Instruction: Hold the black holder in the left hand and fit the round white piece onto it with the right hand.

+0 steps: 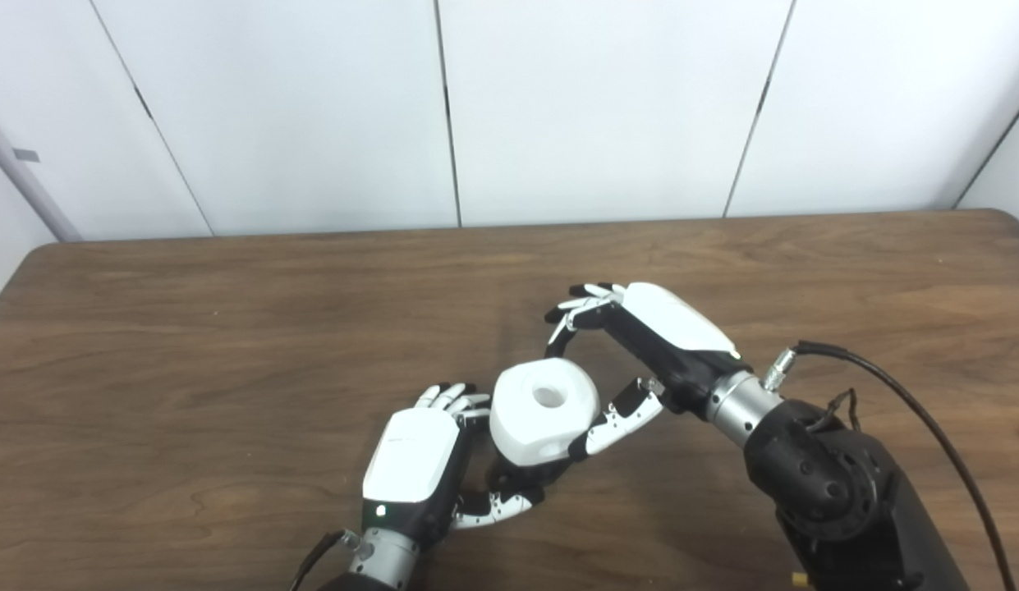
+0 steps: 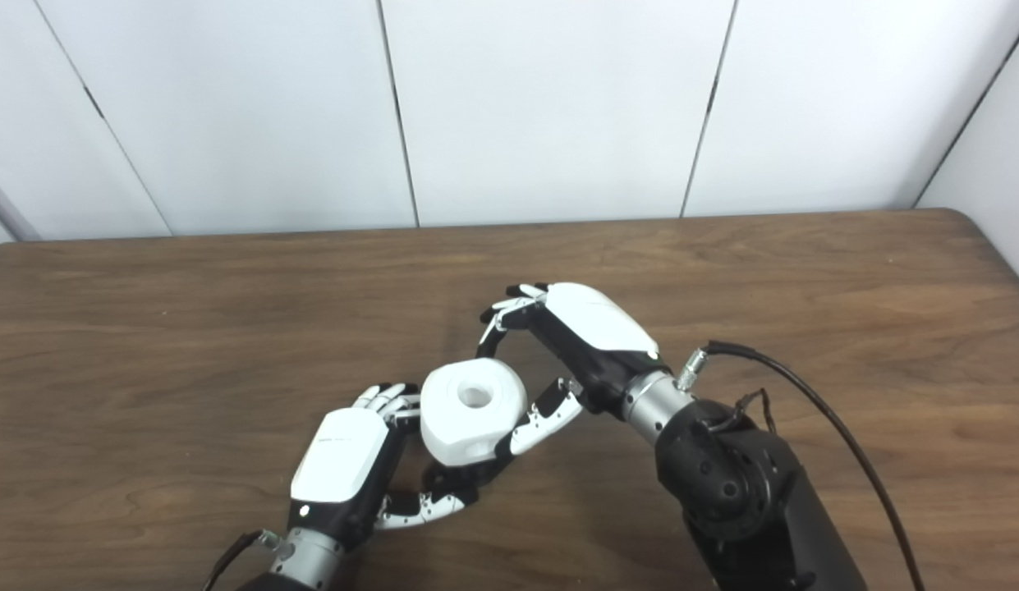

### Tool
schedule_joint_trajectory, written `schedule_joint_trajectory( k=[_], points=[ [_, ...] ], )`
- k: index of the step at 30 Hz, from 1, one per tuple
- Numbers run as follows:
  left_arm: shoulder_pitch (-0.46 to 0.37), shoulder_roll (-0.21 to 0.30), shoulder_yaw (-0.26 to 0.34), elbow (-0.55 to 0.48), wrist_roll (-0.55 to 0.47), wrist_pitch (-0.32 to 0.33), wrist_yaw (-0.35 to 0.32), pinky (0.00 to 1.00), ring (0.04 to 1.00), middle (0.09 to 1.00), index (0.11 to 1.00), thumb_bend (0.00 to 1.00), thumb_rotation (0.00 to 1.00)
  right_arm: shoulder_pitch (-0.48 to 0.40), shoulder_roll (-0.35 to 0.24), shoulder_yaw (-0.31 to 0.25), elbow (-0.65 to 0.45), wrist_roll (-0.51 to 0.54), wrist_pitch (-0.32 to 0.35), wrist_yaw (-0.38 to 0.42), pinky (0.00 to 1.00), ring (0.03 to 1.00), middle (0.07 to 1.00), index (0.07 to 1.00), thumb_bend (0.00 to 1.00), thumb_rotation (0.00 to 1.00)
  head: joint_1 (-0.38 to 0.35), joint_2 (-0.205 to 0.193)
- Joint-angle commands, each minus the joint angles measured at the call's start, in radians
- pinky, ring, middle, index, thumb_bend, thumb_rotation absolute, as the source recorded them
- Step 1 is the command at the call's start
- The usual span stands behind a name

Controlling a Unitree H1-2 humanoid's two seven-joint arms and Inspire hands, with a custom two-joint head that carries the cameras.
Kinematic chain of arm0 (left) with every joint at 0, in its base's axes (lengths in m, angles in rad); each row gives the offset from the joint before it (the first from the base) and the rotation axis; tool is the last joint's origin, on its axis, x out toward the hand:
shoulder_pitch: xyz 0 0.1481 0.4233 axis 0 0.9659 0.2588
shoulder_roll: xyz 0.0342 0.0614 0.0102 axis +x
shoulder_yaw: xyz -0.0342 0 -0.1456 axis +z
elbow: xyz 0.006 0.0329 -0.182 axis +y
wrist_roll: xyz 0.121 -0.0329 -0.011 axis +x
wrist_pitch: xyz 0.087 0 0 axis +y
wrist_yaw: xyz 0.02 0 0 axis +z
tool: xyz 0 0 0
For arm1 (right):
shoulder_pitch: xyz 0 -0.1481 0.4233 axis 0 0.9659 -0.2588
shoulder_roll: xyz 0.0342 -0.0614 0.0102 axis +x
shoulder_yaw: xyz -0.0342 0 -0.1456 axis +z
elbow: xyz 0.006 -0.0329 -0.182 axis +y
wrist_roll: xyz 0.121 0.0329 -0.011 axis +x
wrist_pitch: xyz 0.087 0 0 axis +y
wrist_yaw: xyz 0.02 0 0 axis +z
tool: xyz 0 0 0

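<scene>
**White piece sits between both hands over the wooden surface**

Sitting between the two hands, the round white piece shows its flat top and central hole to the cameras. The left hand is just to its left, white back turned up, with its fingers curled round the far-left side of the piece and its thumb reaching in below it. A small dark part, apparently the black holder, peeks out under the white piece, within the left hand's curl; most of it is hidden, so how far the piece is seated on it cannot be told. The left hand is closed around that holder.

The right hand comes in from the piece's right and far side. Its thumb lies against the near-right edge of the white piece, while its fingers are bent just beyond the piece's far edge, seemingly a little apart from it. Whether this hand grips the piece or only touches it cannot be told.

A black cable loops from the right wrist over the brown wooden surface.
</scene>
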Motion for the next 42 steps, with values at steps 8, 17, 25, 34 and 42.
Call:
schedule_joint_trajectory(
  k=[8,17,25,34,42],
  points=[
    [-0.005,0.002,-0.011,0.003,0.016,-0.004,-0.01,0.91,0.873,0.784,0.487,0.52,0.05,-0.03,-0.005,-0.01,-0.012,-0.005,-0.024,-0.017,1.0,0.952,0.82,0.481,0.53,0.14,-0.006,0.001],
    [-0.005,0.004,-0.012,-0.002,0.019,-0.001,-0.019,0.91,0.877,0.786,0.487,0.52,0.05,-0.016,0.004,-0.003,-0.005,-0.008,-0.028,-0.023,1.0,0.95,0.818,0.481,0.53,0.14,-0.009,0.005],
    [-0.004,0.003,-0.013,-0.002,0.022,0.0,-0.019,0.91,0.877,0.788,0.487,0.52,0.05,-0.006,0.006,0.007,0.002,-0.016,-0.029,-0.026,0.99,0.948,0.824,0.481,0.53,0.14,-0.007,0.005],
    [-0.007,0.003,-0.011,0.003,0.016,-0.004,-0.014,0.91,0.875,0.786,0.487,0.52,0.05,0.003,0.006,0.019,0.018,-0.017,-0.042,-0.045,0.98,0.956,0.825,0.481,0.53,0.14,-0.011,0.006],
    [-0.008,0.004,-0.013,0.0,0.018,-0.005,-0.016,0.91,0.875,0.786,0.487,0.52,0.05,0.013,0.002,0.019,0.026,0.001,-0.054,-0.05,0.95,0.953,0.828,0.481,0.53,0.14,-0.012,0.007]
  ],
)
